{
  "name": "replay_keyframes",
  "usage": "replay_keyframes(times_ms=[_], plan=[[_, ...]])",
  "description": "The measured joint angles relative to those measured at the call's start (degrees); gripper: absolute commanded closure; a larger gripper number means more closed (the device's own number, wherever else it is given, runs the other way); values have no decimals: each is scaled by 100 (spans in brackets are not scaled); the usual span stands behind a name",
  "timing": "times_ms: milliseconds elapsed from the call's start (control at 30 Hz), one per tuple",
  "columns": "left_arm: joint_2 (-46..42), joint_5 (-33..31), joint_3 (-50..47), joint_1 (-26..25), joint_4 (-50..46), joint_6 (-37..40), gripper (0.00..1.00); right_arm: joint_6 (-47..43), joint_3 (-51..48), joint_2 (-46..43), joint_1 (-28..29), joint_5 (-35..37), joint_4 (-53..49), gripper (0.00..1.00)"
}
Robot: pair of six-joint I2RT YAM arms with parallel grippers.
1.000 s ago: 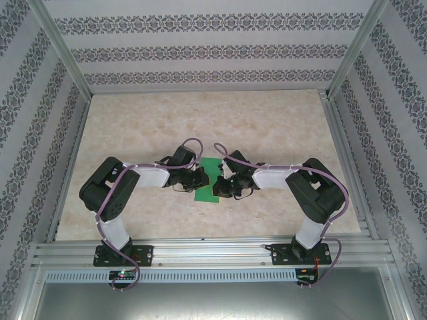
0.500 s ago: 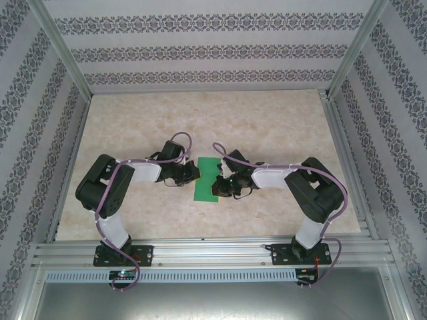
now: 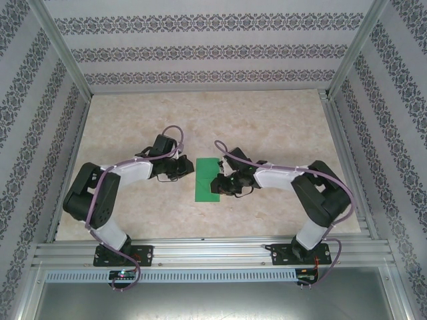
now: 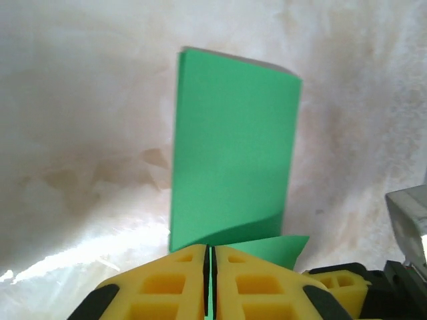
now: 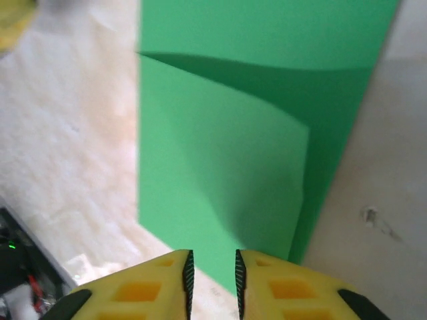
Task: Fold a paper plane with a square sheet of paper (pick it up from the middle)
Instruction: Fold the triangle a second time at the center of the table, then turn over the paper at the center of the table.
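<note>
Beside the halved square sheet of paper (image 3: 207,179), flap raised, left gripper (image 3: 185,167) rose barely open; right gripper (image 3: 215,183) hung slightly parted above; pressing the crease flat looked next

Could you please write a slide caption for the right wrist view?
Right gripper, jaws slightly apart, at the edge of the folded green paper on the marbled table.

Bright diffuse light, soft shadow across the square sheet of paper (image 5: 220,167), blurred wrist close-ups.
</note>
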Motion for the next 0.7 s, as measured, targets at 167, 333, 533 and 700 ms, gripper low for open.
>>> replay_keyframes(times_ms=[167, 333, 533, 700], plan=[[-245, 2, 24, -238, -74, 63, 85, 127, -170, -693, -260, 291, 118, 61], [-90, 2, 111, -518, -136, 101, 85, 275, -332, -533, -463, 304, 221, 59], [256, 4, 249, -632, -146, 103, 86, 424, -332, -249, -461, 186, 474, 59], [448, 2, 321, -638, -160, 105, 86, 463, -332, -33, -461, 111, 599, 59]])
